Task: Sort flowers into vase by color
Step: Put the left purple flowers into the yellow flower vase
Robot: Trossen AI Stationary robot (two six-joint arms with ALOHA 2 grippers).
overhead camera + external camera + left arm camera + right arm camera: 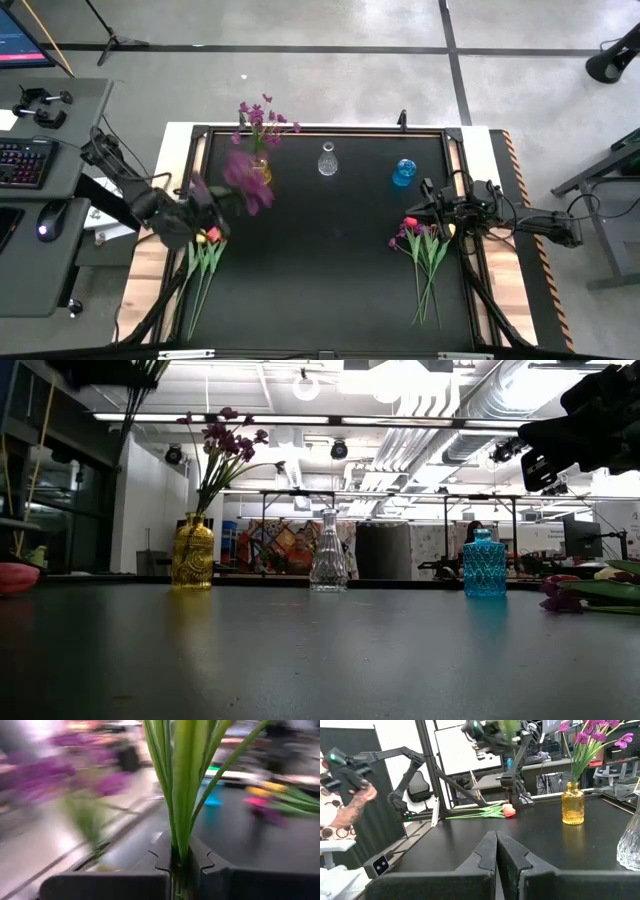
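**Purple spray in hand, most flowers still on the table**

Closest to your left wrist camera, the left gripper [179, 865] is clamped on the green stems of a purple spray [246, 184], lifted above the table just beside the yellow vase [259, 168]. That vase already holds purple flowers [262, 120]. The clear vase [327, 160] and blue vase [403, 172] look empty. Tulips [209, 238] lie under the left arm, and a mixed bunch [425, 250] lies by the right gripper [496, 851], which waits closed and empty above the table's right side. You are early on, by my judgement: red and yellow remain unsorted.
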